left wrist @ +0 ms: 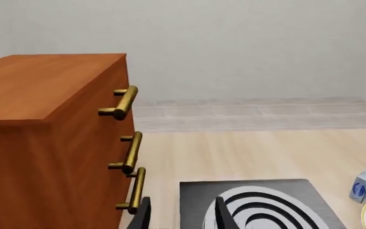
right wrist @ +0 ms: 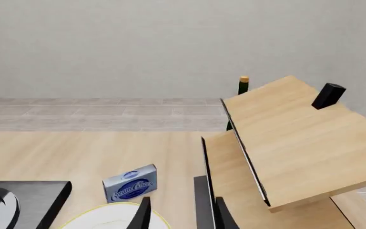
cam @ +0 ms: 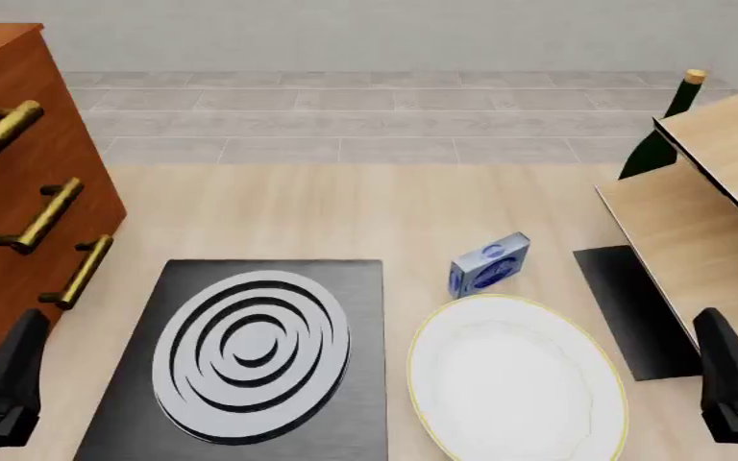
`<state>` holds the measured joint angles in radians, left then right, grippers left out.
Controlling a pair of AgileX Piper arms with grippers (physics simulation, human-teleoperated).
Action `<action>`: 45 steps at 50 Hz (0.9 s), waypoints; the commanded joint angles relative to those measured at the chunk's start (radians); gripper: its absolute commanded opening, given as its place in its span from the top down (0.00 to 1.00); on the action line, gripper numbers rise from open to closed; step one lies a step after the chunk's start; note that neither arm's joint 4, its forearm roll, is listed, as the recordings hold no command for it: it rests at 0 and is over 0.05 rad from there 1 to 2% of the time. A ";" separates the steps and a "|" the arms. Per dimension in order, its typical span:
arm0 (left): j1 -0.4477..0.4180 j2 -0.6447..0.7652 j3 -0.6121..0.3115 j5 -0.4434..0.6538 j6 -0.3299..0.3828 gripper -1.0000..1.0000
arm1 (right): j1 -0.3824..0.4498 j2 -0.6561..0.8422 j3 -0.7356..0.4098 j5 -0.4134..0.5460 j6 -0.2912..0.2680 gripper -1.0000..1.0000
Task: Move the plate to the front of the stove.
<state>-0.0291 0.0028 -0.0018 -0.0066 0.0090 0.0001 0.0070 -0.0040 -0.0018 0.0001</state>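
Plate sits right of the stove, nearer my right arm.

Left gripper point(cam: 4, 379) idles, jaws apart, beside the stove point(cam: 247, 355); the plate point(cam: 517, 379) lies on the table between stove and right gripper point(cam: 734, 379), whose 2 fingers are parted, holding nothing.

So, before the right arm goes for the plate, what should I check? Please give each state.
1. Plate free, nothing on it: ok.
2. Right gripper jaws open: ok in the right wrist view.
3. Right gripper is not holding anything: ok.
4. Blue box clear of the plate: cannot tell, it sits very close to the far rim.
5. Stove apart from plate: ok.
6. Space in front of the stove: cannot tell, out of view.
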 commanded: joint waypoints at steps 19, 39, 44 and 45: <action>-0.034 0.004 -0.074 0.055 -0.025 0.00 | 0.000 0.001 0.000 0.000 0.000 0.00; -0.103 0.166 -0.310 0.142 -0.033 0.00 | 0.000 0.000 0.000 0.000 0.000 0.00; -0.119 0.185 -0.366 0.157 -0.010 0.00 | 0.000 0.000 0.000 0.000 0.000 0.00; -0.121 0.193 -0.373 0.157 -0.011 0.00 | 0.000 0.000 0.000 0.000 0.000 0.00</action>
<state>-0.1215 0.1249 -0.2748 0.1287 -0.0083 0.0001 0.0074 -0.0043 -0.0019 0.0000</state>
